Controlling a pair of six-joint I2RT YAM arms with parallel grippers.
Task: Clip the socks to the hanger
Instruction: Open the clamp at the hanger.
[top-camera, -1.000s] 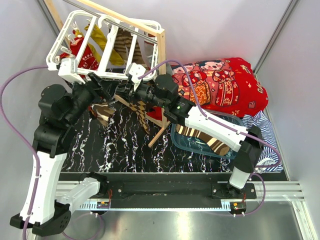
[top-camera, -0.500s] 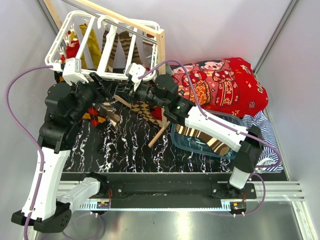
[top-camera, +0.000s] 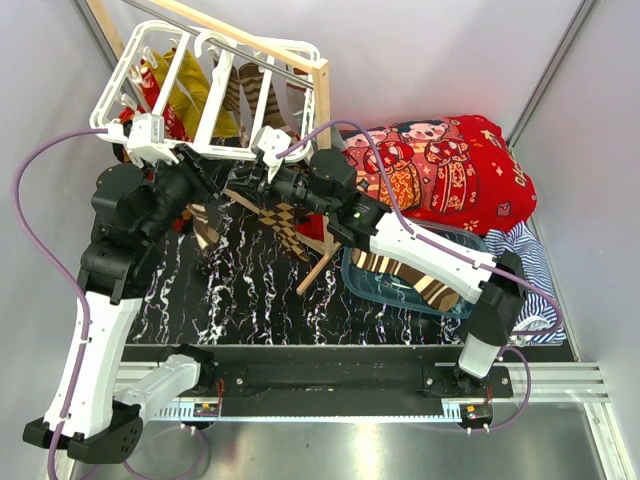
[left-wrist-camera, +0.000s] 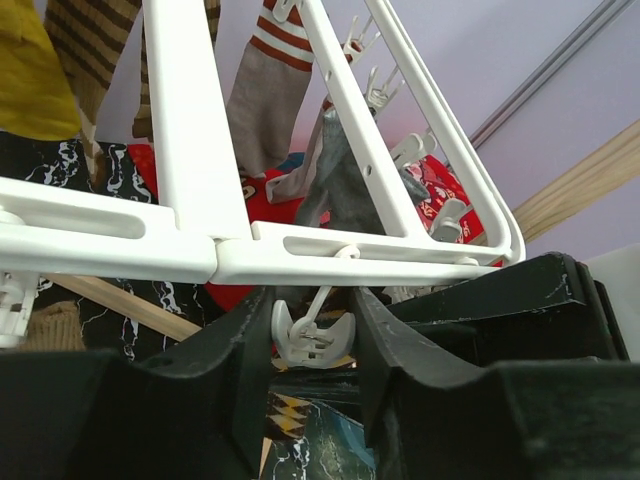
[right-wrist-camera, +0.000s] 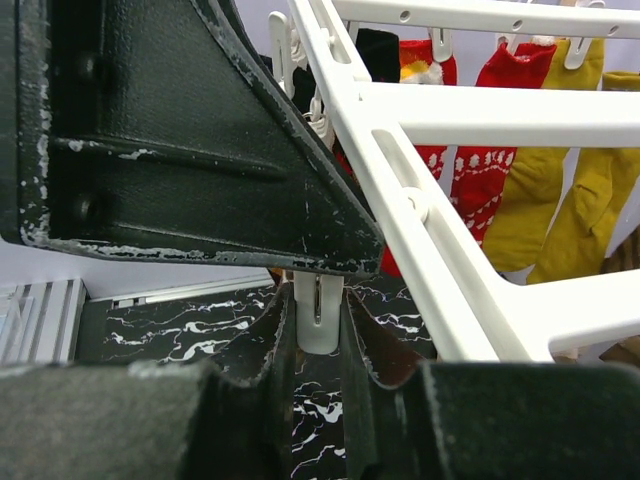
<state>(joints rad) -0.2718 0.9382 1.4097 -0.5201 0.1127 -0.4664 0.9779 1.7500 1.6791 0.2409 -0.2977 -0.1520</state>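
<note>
The white hanger hangs tilted at the back left, with mustard, red and striped socks clipped to it. My left gripper is under its front bar. In the left wrist view the jaws are closing around a dangling white clip. My right gripper is at the same bar and is shut on another white clip. A brown diamond-patterned sock hangs below it. The right wrist view shows a red sock and a mustard sock.
A bare-wood rack stands behind the hanger. A red cartoon blanket lies at the back right. A blue tub holds brown striped socks beside a blue-white striped cloth. The black marbled mat covers the table.
The hanger has hardly moved, but its hanging socks have shifted. My left arm has moved a little right under the front bar. The right arm has stayed in place.
</note>
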